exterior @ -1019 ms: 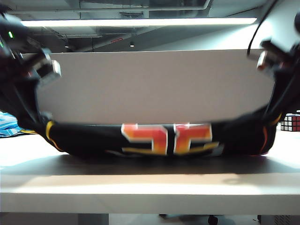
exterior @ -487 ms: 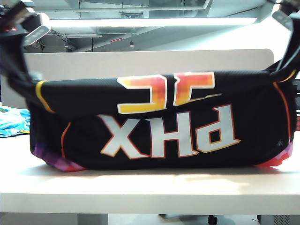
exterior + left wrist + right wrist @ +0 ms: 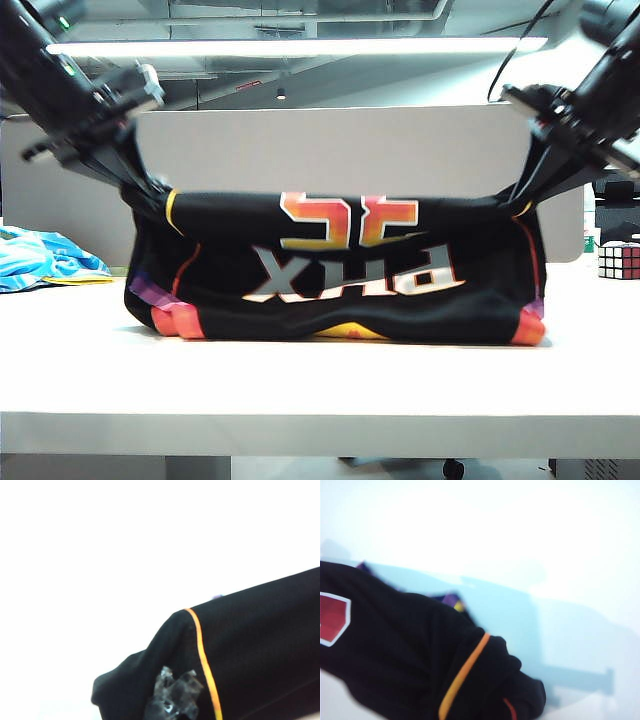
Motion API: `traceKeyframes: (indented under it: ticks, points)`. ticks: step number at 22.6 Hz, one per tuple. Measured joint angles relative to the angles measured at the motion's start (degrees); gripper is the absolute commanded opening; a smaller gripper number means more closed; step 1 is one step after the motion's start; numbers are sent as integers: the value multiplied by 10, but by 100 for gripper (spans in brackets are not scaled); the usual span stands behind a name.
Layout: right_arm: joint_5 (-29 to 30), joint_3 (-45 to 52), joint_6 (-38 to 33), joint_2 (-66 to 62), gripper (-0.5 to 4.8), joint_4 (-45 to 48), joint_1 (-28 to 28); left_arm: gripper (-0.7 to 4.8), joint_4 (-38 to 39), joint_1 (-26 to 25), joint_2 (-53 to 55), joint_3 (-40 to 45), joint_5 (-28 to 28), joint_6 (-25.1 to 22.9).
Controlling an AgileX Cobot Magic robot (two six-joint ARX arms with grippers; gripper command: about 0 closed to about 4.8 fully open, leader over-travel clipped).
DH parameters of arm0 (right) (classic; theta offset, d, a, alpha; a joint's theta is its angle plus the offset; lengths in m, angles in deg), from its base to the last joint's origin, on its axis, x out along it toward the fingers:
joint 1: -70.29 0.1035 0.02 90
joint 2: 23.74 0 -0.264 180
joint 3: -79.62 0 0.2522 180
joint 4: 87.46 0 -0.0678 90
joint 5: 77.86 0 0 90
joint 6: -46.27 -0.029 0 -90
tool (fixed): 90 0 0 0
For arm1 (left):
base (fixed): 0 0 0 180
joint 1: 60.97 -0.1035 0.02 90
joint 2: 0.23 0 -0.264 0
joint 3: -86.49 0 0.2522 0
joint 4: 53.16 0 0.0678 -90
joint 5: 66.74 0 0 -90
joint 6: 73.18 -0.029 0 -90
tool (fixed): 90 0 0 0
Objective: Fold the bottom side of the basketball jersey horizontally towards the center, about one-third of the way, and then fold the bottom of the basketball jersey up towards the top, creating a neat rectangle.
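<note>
The black basketball jersey (image 3: pixel 330 300) hangs upside down between my two grippers, showing "PHX" and the gradient numbers; its lower fold rests on the white table (image 3: pixel 300 390). My left gripper (image 3: pixel 148 186) is shut on the upper left corner by the yellow piping. In the left wrist view its clear fingertips (image 3: pixel 177 679) pinch the black cloth (image 3: pixel 250 645) beside the orange stripe. My right gripper (image 3: pixel 520 200) is shut on the upper right corner. In the right wrist view the jersey (image 3: pixel 395 655) covers the fingers.
A light blue striped cloth (image 3: pixel 40 265) lies at the table's left. A Rubik's cube (image 3: pixel 618 260) stands at the right edge. A white partition (image 3: pixel 330 150) runs behind the table.
Both grippers lifted the jersey off the table, baring "PHX", then carried it back and lower. Both kept their grip on the corners.
</note>
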Motion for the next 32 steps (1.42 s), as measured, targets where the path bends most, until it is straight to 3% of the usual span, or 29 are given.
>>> traceKeyframes:
  ticks: [2,3,4,5,6,13,15,16,17,20,22,25,27,32]
  points:
    - [-1,-28,0,-34,17,9,-1,-6,-17,0,43,-27,-2,0]
    - [-1,-37,0,-49,183,14,-1,35,-23,0,57,-35,-5,0]
    - [0,-52,0,-72,289,30,-1,97,-37,0,83,-49,-20,0]
    - [0,-56,0,-81,361,43,-1,270,-46,0,92,-55,-30,0]
    - [-2,-64,0,-94,360,70,-2,340,-78,0,110,-64,-45,-3]
    - [-4,-104,-2,-81,359,68,-26,339,-85,-30,106,-116,-56,-10]
    - [-5,-113,-2,-70,350,39,-31,275,-70,-40,91,-125,-48,-6]
    - [-4,-113,-2,-63,325,28,-32,220,-63,-43,83,-124,-40,-4]
    - [-1,-113,1,-55,260,9,-31,170,-49,-47,73,-124,-30,-3]
    - [10,-95,29,-8,234,-41,-30,132,21,-49,30,-122,11,-2]
    - [16,-70,28,29,148,-50,-30,8,45,-55,9,-122,37,-2]
    - [18,-23,27,105,44,-50,-30,-5,75,-62,-45,-100,73,-4]
    - [18,15,26,157,10,-39,-30,-5,79,-63,-86,-74,81,-7]
    - [-24,169,26,373,-4,-19,-30,-5,48,-74,-273,95,53,-11]
